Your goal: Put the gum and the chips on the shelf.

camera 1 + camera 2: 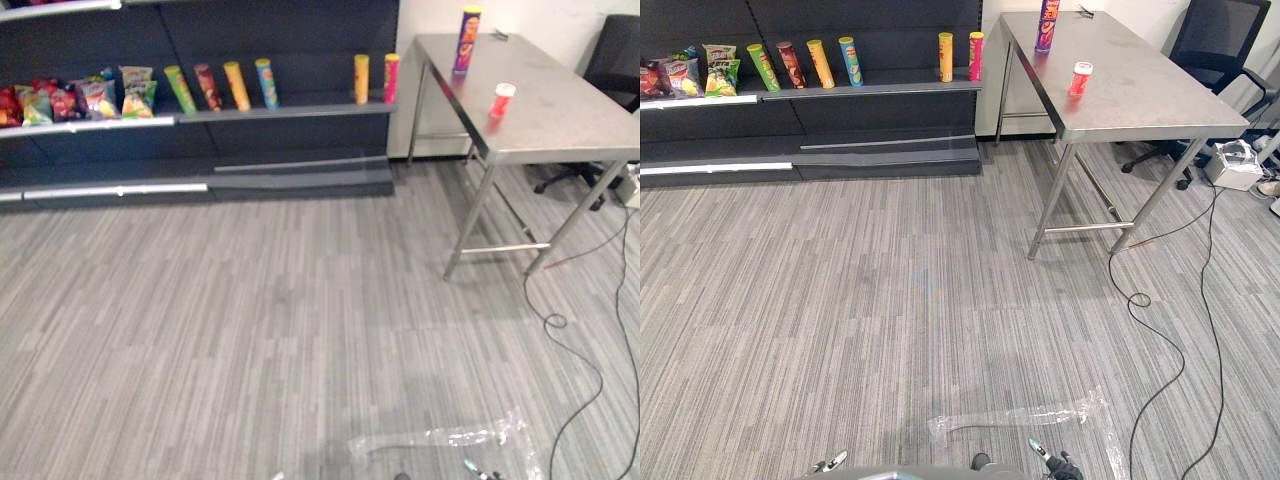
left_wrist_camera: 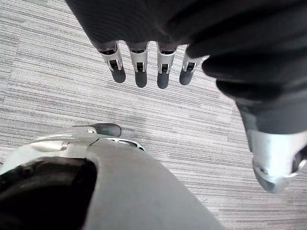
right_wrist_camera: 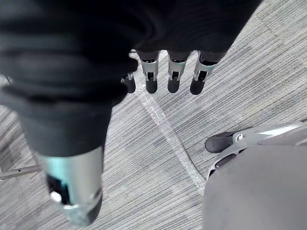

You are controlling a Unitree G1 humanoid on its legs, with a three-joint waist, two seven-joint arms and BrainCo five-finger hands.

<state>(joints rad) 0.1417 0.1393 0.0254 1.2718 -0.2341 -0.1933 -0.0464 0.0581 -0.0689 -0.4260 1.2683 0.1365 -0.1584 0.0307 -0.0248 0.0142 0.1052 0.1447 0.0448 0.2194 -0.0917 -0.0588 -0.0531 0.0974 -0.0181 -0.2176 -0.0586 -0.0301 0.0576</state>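
Nothing is done yet. My left hand (image 2: pixel 139 72) and right hand (image 3: pixel 173 79) hang open and empty. The gum (image 1: pixel 502 100) and chips (image 1: pixel 467 40) stand on the bench (image 1: pixel 560 125), far ahead of both hands, not on the shelf (image 1: pixel 290 112).

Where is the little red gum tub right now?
The gum tub stands on the steel table at the right of the left eye view, just nearer the robot than the tall purple chips can.
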